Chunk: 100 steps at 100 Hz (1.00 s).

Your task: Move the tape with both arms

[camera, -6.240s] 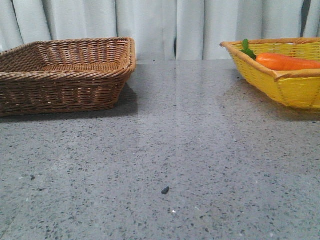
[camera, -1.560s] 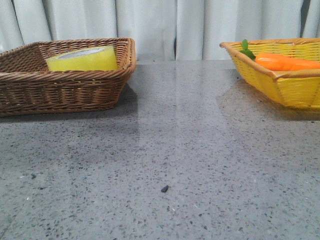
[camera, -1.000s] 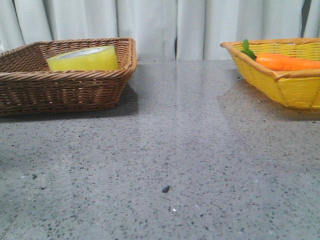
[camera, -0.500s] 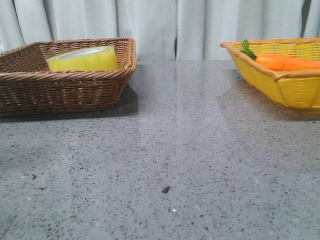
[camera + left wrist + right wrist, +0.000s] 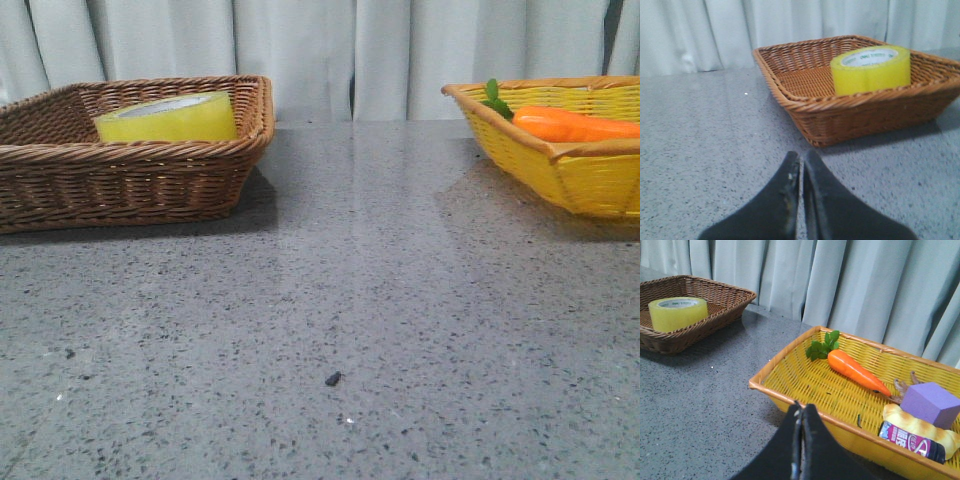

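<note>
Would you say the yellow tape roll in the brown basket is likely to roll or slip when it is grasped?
The tape lies flat on its side in the brown basket, so it probably will not roll. Its glossy outer wrap looks smooth, so it may slip. The open core suggests a fairly stiff ring.

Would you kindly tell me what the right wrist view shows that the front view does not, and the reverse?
Only the right wrist view shows the shut right gripper, plus the purple block, a small bottle and a pale bread-like item inside the yellow basket. Only the front view shows a dark speck on the table; neither gripper appears there. Both show the tape lying flat in the brown wicker basket, the carrot in the yellow basket, and the curtain behind.
</note>
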{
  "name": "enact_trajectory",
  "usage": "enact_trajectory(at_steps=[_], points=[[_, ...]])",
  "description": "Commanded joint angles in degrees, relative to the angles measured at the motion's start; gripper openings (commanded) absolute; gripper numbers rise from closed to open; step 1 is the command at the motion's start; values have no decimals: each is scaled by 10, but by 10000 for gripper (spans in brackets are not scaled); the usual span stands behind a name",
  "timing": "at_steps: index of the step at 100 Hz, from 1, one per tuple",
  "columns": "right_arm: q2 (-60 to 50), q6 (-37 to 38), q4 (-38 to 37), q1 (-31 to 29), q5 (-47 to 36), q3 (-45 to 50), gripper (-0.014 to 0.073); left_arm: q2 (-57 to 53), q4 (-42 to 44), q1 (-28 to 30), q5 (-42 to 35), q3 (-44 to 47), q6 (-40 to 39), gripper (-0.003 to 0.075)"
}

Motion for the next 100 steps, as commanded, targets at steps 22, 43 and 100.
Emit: enact_trajectory(at_steps=[22, 43, 100], points=[[8, 0, -18, -2, -42, -11, -68, -19, -39, 31, 87, 5, -8, -21], [8, 0, -18, -2, -42, -11, -68, -19, -39, 31, 87, 5, -8, -21], [8, 0, -18, -3, -42, -9, -68, -19, -39, 31, 87, 5, -8, -21]])
